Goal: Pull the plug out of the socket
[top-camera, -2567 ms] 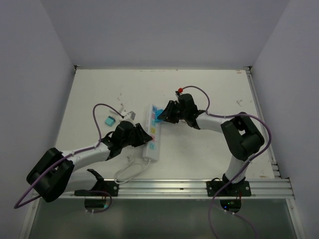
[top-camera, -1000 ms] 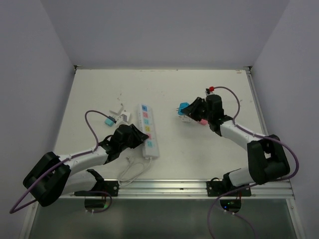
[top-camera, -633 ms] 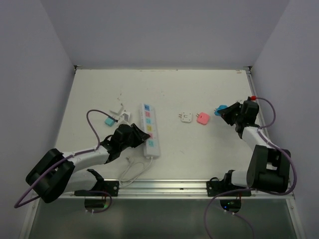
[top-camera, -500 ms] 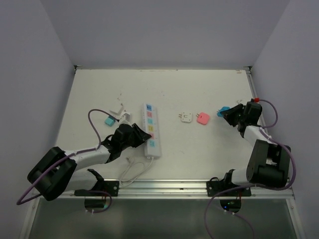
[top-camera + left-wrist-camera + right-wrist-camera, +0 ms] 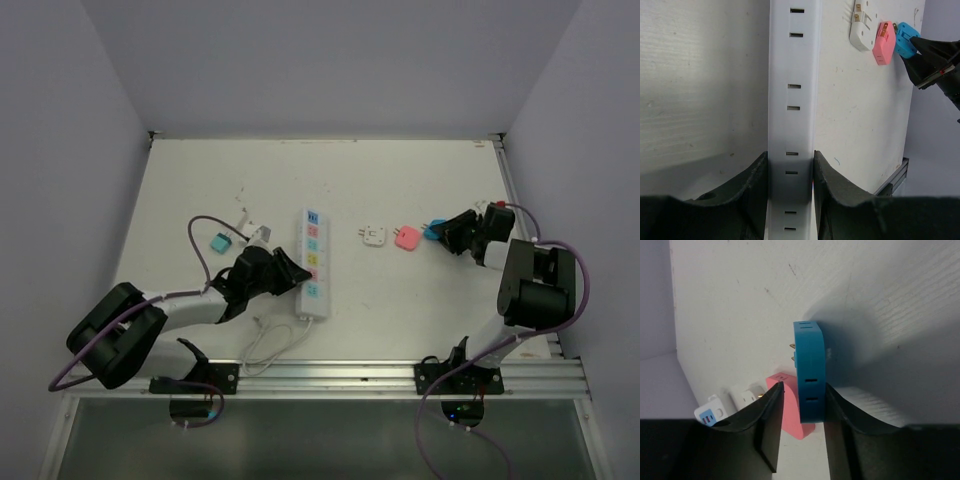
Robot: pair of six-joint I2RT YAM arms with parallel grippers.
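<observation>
From above, the socket (image 5: 311,263) lay left of the table's (image 5: 400,180) centre, with the left gripper (image 5: 290,275) at its near end. The right gripper (image 5: 440,232) sat near the right edge. In the left wrist view, the fingers clamped the socket's long sides. In the right wrist view, the fingers were opening around a blue plug (image 5: 811,370) beside a pink plug (image 5: 791,410).

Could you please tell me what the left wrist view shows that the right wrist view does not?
Only the left wrist view: the left gripper clamped across the white power strip, and the right gripper seen from outside. Only the right wrist view: the blue plug close up, its slotted edge upright between that gripper's fingers. Both: the blue plug, the pink plug beside it and the white plug.
</observation>
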